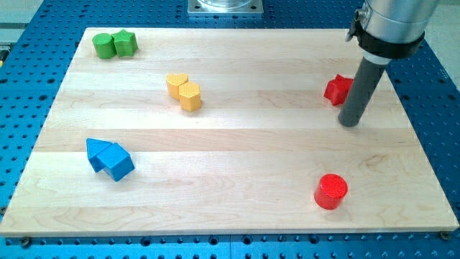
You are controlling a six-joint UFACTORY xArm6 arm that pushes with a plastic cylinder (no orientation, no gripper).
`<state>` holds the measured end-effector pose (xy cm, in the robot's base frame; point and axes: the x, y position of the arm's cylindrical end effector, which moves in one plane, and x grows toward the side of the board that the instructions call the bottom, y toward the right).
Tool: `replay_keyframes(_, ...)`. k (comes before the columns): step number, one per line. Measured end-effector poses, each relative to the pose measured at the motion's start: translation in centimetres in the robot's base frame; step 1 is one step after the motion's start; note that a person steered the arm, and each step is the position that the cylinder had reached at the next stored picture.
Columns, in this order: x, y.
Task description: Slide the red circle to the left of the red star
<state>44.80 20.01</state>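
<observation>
A: What is hidden or hard to see?

B: The rod covers the right edge of the red star (336, 89); the arm above is cut off by the view's top; the two blue blocks (109, 157) touch, and their shapes I cannot tell surely.

A: And my tip (348, 123)?

B: It stands just right of and below the star; there are no jaws to spread or press, only the rod; the red circle (330, 191) lies well below it, slightly left.

A: The count?

B: Two red, two yellow blocks (184, 91), two green blocks (115, 44), two blue; all but the red ones far left of the tip on the wooden board (237, 151).
</observation>
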Motion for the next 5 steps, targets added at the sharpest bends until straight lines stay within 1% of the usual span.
replay_keyframes(3, 0.1, -0.1)
replay_keyframes(4, 1.1, -1.1)
replay_keyframes(5, 7.8, 0.7)
